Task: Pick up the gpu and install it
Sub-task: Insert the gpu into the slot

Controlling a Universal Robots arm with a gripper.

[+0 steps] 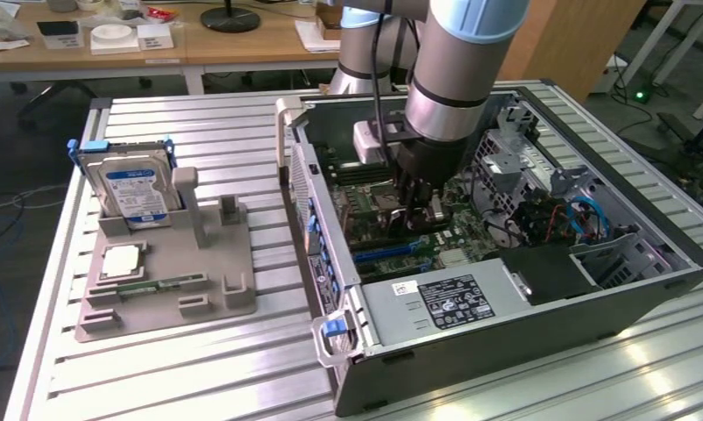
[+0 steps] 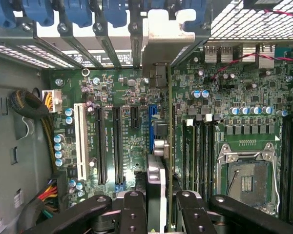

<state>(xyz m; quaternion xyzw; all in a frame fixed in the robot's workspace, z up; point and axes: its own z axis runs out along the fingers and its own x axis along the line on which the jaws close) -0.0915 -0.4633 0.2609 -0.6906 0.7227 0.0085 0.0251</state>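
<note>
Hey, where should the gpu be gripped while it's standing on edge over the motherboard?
Pinch its two flat faces at the top long edge, coming from above, as the claw does now. The gpu stands edge-on, so its lower edge stays free for the motherboard slots.

Grey parts holder (image 1: 165, 289) on slatted table (image 1: 211, 368), hard drive (image 1: 135, 193) upright in it, processor chip (image 1: 120, 261), memory stick (image 1: 152, 284)

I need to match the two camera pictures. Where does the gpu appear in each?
Exterior view: the gpu stands on edge under the gripper, inside the open computer case.
Wrist view: the gpu runs edge-on up the middle.
Shared landmark: the blue slot.
</note>
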